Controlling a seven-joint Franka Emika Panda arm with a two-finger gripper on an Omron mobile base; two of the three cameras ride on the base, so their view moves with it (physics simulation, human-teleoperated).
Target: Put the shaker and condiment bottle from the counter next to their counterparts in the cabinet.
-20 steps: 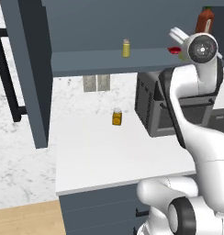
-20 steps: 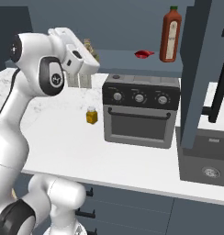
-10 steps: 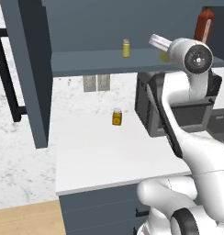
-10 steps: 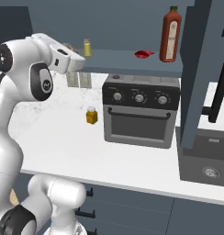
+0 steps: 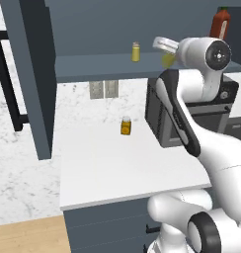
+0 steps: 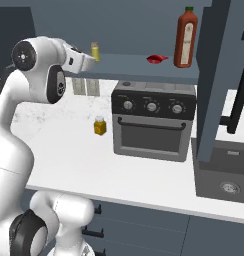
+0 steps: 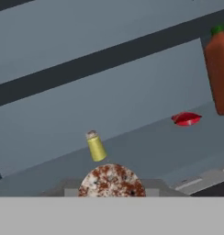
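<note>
My gripper [image 5: 166, 55] is up at the cabinet shelf [image 5: 93, 66], shut on the shaker, whose yellow body [image 5: 168, 60] shows under the hand. In the hand view the shaker's speckled cap [image 7: 111, 181] sits at the bottom. Just beyond it on the shelf stands the counterpart yellow shaker [image 7: 96, 146] [image 5: 136, 52] [image 6: 95, 51]. A small red item lies on the shelf beside the tall red sauce bottle [image 6: 185, 37] [image 5: 220, 22]. From the right side, my hand [image 6: 84, 61] points at the shelf's front edge.
A squat orange-yellow jar [image 5: 125, 125] [image 6: 99, 125] stands on the white counter [image 5: 107, 168]. A dark toaster oven [image 6: 154, 120] sits under the shelf to the right. The open cabinet doors [image 5: 33, 74] [image 6: 219, 75] hang at both sides.
My hand has swung along the shelf with the shaker, away from the sauce bottle and toward the counterpart yellow shaker. The small red item and the jar have not moved.
</note>
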